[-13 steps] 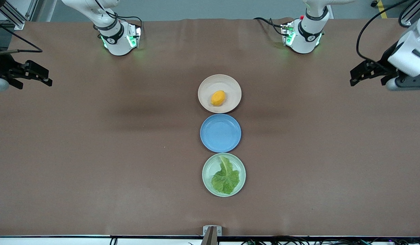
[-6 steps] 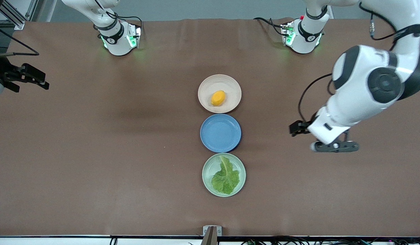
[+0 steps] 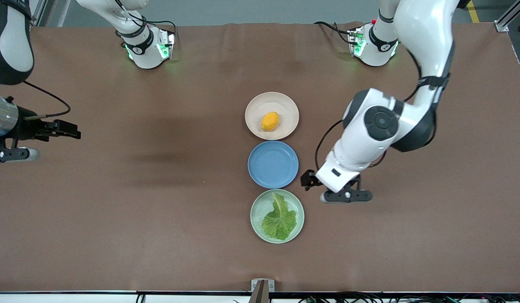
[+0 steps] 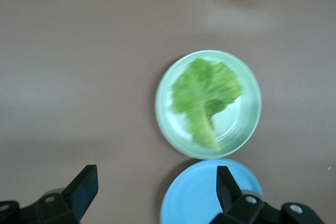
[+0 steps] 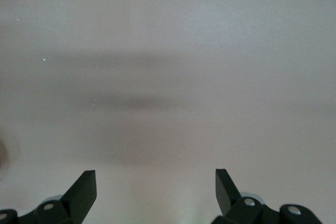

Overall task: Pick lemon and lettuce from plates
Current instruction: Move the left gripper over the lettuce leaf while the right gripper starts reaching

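Note:
The lemon (image 3: 270,121) lies on the beige-pink plate (image 3: 285,105), the plate farthest from the front camera. The lettuce (image 3: 280,219) lies on the mint green plate (image 3: 262,206), the nearest one. My left gripper (image 3: 307,182) is open and empty, well above the table beside the green plate, toward the left arm's end. The left wrist view shows the lettuce (image 4: 205,95) on the green plate (image 4: 244,116) ahead of the open left gripper (image 4: 155,183). My right gripper (image 3: 68,129) is open and empty over bare table at the right arm's end; it shows open in its wrist view (image 5: 156,183).
An empty blue plate (image 3: 273,164) sits between the two plates and shows in the left wrist view (image 4: 199,200). A small metal bracket (image 3: 262,285) stands at the table edge nearest the front camera. The arm bases (image 3: 148,48) stand along the edge farthest from it.
The left arm has swung in from its end of the table to beside the green plate. The right gripper has shifted a little inward. Lemon, lettuce and plates have not moved.

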Robot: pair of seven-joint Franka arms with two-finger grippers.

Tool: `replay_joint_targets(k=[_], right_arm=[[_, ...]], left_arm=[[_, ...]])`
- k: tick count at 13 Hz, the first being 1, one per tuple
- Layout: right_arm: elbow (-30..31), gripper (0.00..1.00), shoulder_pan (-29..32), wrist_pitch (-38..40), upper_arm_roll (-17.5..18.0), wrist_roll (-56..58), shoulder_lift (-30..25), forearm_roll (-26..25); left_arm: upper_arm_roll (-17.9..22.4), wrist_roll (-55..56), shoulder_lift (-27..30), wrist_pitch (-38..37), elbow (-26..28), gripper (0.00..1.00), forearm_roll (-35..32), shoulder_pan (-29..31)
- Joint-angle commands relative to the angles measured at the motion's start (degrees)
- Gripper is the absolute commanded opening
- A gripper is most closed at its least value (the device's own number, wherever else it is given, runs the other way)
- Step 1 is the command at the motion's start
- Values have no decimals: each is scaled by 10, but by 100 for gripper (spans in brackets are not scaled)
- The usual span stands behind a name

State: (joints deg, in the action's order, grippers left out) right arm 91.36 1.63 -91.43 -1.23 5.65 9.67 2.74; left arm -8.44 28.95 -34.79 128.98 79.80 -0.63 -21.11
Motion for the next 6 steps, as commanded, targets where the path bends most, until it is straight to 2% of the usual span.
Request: replay_joint_targets(k=[1,4,6], right_arm=[[3,100,-17,13,6,-82,-12,36],[38,100,-92,7,7,-205,-39,37],[69,100,-147,-5,7,-278,-58,37]], left_arm=[[31,36,-50,65,-27,95,-30,-51],[113,82,-101,109,-40,82,-29,-138],[139,98,-147,133,-72,76,-29,-159]])
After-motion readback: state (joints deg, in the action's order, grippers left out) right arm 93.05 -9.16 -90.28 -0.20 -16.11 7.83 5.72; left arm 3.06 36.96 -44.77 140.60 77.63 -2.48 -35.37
